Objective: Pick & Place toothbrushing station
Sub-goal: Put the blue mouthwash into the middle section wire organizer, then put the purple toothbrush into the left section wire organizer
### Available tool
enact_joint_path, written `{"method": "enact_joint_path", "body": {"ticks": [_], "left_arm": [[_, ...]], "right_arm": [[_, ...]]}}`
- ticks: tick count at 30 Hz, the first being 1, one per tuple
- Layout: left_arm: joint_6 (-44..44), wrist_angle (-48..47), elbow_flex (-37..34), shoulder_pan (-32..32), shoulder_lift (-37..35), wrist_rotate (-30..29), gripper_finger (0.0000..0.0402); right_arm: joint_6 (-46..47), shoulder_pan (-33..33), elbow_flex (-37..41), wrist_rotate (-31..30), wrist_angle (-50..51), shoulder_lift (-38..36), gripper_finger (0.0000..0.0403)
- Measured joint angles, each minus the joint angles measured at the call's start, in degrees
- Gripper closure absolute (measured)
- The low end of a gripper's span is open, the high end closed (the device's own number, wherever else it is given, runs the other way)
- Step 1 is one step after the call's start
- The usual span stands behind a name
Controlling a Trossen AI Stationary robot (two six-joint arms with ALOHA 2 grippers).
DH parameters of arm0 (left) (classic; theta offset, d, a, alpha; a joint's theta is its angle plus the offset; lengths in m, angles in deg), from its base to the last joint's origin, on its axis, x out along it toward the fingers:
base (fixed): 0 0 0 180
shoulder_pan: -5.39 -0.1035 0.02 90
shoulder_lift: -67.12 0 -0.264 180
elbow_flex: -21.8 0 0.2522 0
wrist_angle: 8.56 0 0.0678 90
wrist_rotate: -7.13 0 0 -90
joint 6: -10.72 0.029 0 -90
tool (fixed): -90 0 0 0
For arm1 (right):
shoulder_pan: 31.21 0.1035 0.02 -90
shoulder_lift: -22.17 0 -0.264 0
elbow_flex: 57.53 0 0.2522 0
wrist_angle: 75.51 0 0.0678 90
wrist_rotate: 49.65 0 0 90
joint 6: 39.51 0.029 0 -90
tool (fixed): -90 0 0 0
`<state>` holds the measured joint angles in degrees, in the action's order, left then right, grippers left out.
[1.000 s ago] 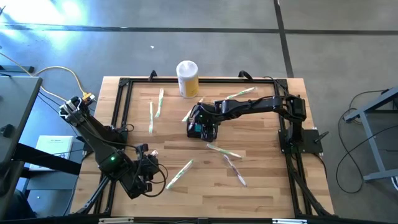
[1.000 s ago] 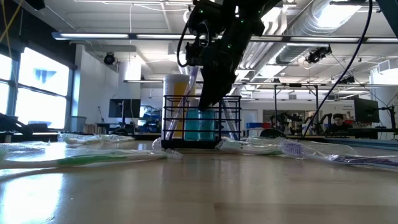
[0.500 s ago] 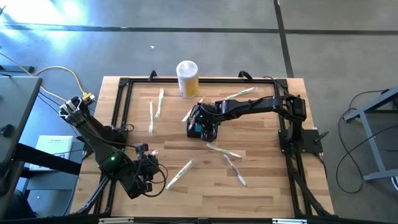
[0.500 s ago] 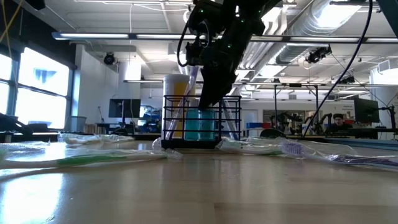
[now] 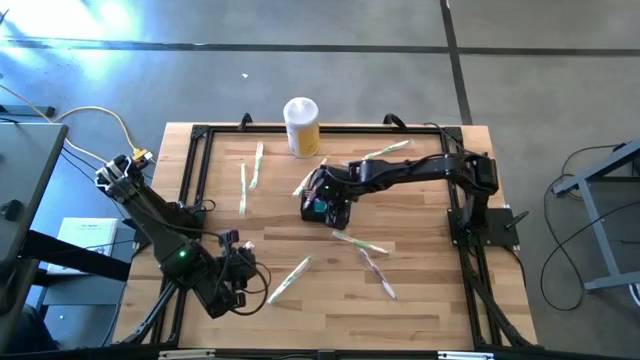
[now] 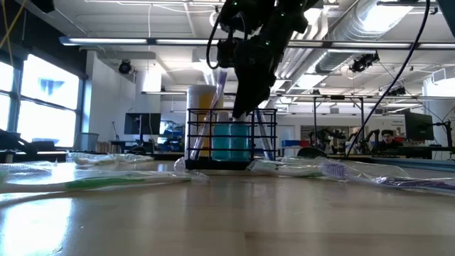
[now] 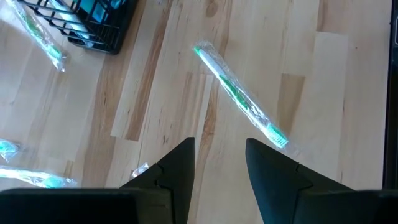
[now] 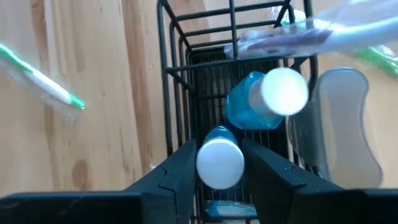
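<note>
From overhead I can barely make out the toothbrushing station; my right gripper sits directly over it near the table's middle and covers most of the black mesh, with only a sliver of teal showing; the low view gives me the caddy's wire side and the gripper coming down into its top, but the fingertips are lost behind the bars; only the right wrist view looks inside, where the two dark fingers sit partly open either side of a white cap; I cannot tell whether they actually pinch it or merely flank it; beside it in the basket stands a blue bottle with a white top, and a wrapped toothbrush leans in it, sticking up above the rim; the yellow-and-white canister stands behind the caddy, near the far edge; my left gripper waits at the near left corner, fingers partly apart over bare wood and holding nothing, a wrapped green toothbrush lying just ahead of them.
</note>
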<state>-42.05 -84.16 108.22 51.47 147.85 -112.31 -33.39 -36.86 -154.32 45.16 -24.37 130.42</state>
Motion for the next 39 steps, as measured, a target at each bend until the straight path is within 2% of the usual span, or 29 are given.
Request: {"method": "enact_joint_path", "body": {"ticks": [24,34,39], "left_arm": [[1.5,1.7,0.0,0.0,0.0,0.0,0.0264],[1.5,2.2,0.0,0.0,0.0,0.1,0.0264],[2.0,2.6,0.0,0.0,-0.7,0.1,0.0264]], "right_arm": [[-0.4,-0.3,-0.3,-1.6,-0.5,-2.2,0.0280],[-0.4,-0.3,-0.3,-1.8,-0.5,-7.9,0.0280],[2.8,0.0,-0.3,0.7,-0.3,-13.0,0.0280]]}}
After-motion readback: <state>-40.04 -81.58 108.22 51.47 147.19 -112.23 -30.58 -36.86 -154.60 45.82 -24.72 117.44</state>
